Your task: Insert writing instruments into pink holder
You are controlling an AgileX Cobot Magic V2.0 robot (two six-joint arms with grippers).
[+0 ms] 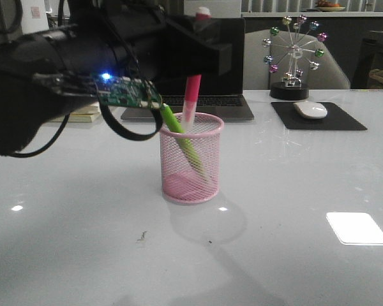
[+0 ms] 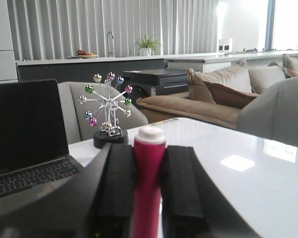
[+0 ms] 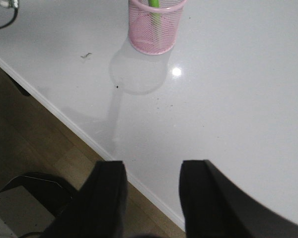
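Observation:
The pink holder (image 1: pixel 191 159) stands upright in the middle of the table, also seen in the right wrist view (image 3: pixel 156 27). The green pen (image 1: pixel 177 131) leans inside it, its top poking over the rim (image 3: pixel 154 4). My left gripper (image 1: pixel 201 48) hovers above the holder, shut on the magenta-pink pen (image 1: pixel 191 95), which hangs nearly upright with its lower end just inside the holder's mouth. In the left wrist view the pen (image 2: pixel 148 173) sits clamped between the black fingers (image 2: pixel 120 183), white tip up. My right gripper (image 3: pixel 151 171) is open and empty over the table's near edge, well away from the holder.
A laptop (image 1: pixel 204 105) stands behind the holder. A ferris-wheel ornament (image 1: pixel 293 54) and a white mouse (image 1: pixel 310 109) on a black pad (image 1: pixel 345 121) sit at the back right. Books (image 1: pixel 83 115) lie back left. The table's edge (image 3: pixel 89 136) drops to the floor.

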